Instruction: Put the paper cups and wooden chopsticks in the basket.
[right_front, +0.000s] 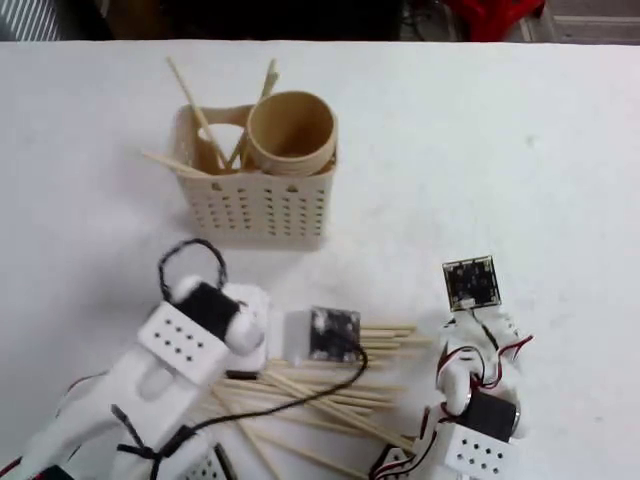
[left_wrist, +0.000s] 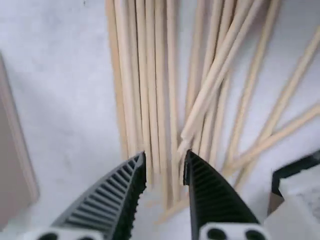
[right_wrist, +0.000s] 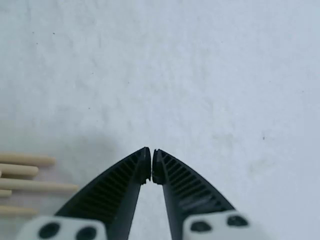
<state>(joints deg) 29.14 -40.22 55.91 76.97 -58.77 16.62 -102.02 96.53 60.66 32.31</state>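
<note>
A cream perforated basket (right_front: 262, 208) stands at the back of the table with a paper cup (right_front: 291, 131) and several wooden chopsticks (right_front: 203, 128) in it. A loose pile of wooden chopsticks (right_front: 335, 392) lies at the front between the two arms. My left gripper (left_wrist: 165, 167) is down over this pile, open, with a few chopsticks (left_wrist: 159, 100) running between its fingers. My right gripper (right_wrist: 151, 165) hangs over bare table just right of the pile, shut on nothing; some chopstick ends (right_wrist: 25, 172) lie beside it.
The white table (right_front: 480, 150) has free room to the right of the basket and behind it. The left arm (right_front: 180, 350) with its black cable lies in front of the basket. The right arm (right_front: 478, 400) sits at the front right.
</note>
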